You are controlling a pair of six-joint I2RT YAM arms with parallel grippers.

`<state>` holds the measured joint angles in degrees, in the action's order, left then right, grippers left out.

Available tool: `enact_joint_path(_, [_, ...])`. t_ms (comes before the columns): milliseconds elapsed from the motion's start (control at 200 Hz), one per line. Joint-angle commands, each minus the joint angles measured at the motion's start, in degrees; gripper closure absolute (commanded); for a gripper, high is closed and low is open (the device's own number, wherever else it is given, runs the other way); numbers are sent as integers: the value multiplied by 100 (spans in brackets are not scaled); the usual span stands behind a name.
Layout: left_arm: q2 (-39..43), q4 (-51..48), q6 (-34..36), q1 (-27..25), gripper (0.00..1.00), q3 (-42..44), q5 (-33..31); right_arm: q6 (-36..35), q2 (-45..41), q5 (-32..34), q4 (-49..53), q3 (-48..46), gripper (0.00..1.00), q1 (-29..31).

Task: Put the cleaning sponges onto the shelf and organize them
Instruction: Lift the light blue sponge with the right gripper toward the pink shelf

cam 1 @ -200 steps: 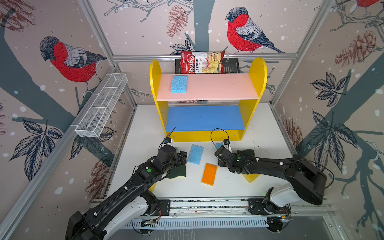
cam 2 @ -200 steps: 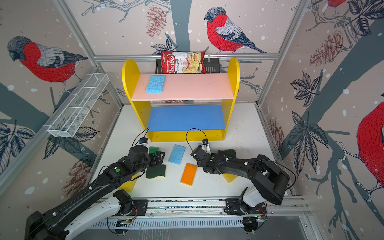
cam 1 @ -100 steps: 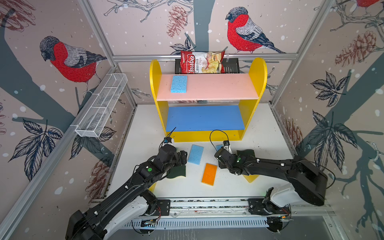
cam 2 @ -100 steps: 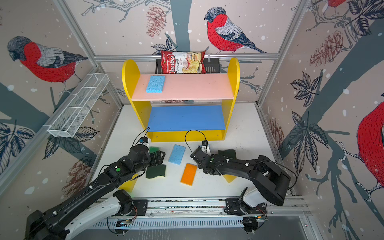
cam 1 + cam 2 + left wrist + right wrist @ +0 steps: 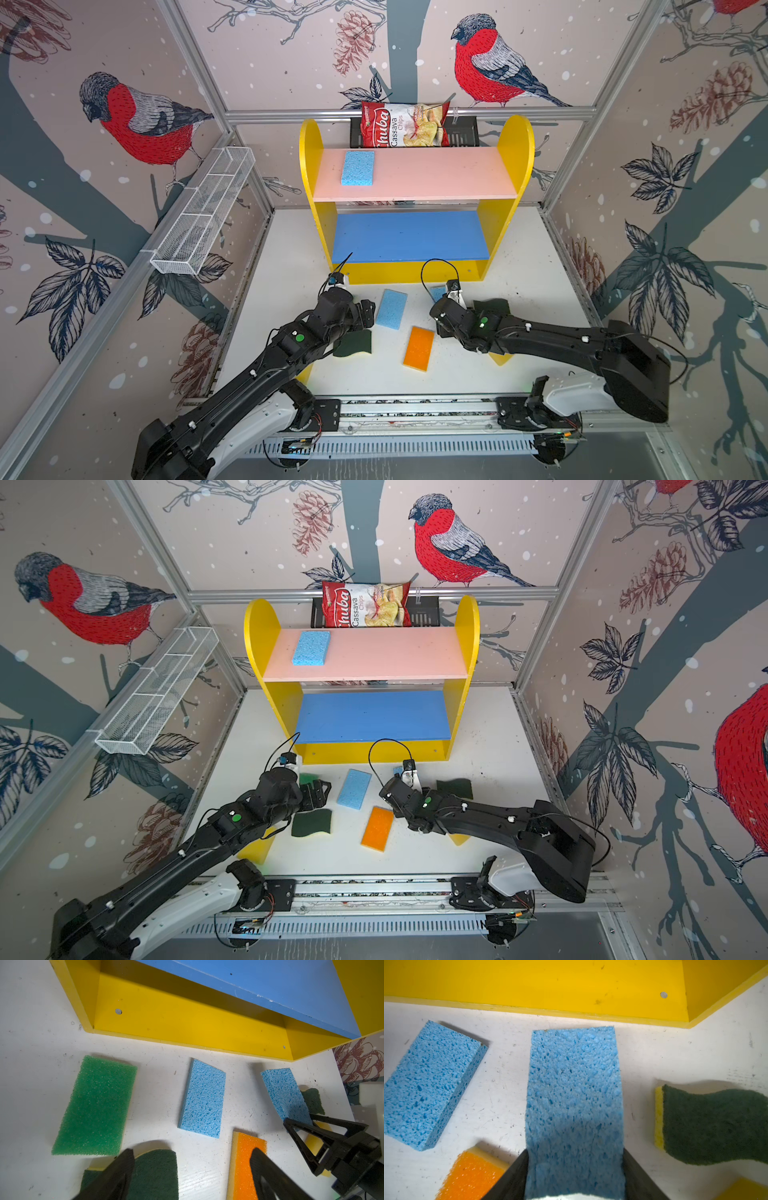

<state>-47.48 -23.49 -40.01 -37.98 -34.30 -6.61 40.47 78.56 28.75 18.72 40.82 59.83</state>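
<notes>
My right gripper [image 5: 575,1151] is shut on a light blue sponge [image 5: 574,1088] just in front of the shelf's yellow base [image 5: 550,982]. My left gripper [image 5: 192,1151] hangs open, empty, over bare table between a wavy dark green sponge [image 5: 155,1172] and an orange-topped sponge [image 5: 243,1159]. A green-topped sponge [image 5: 94,1105] and a second light blue sponge [image 5: 202,1099] lie beyond it. In both top views another light blue sponge [image 5: 357,167] lies on the shelf's pink board [image 5: 436,174]. A second wavy sponge [image 5: 492,306] and yellow sponges [image 5: 257,848] lie partly under the arms.
A red chips bag [image 5: 405,124] stands in a black rack [image 5: 461,132] behind the shelf. A white wire basket [image 5: 203,212] hangs on the left wall. The blue middle board [image 5: 409,235] is bare. A metal rail [image 5: 415,409] runs along the table's front.
</notes>
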Motion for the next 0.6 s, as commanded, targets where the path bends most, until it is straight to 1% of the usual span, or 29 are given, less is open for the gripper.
enact_joint_path(0, [-11,2,72,1,12,-71,-42,57,-16,143,154,-56,34,1])
enact_joint_path(180, [10,-44,63,1,12,-81,-29,128,-5,167,274,-9,34,78])
enact_joint_path(595, [-86,-32,89,1,12,-215,-3,81,-653,430,1094,604,34,398])
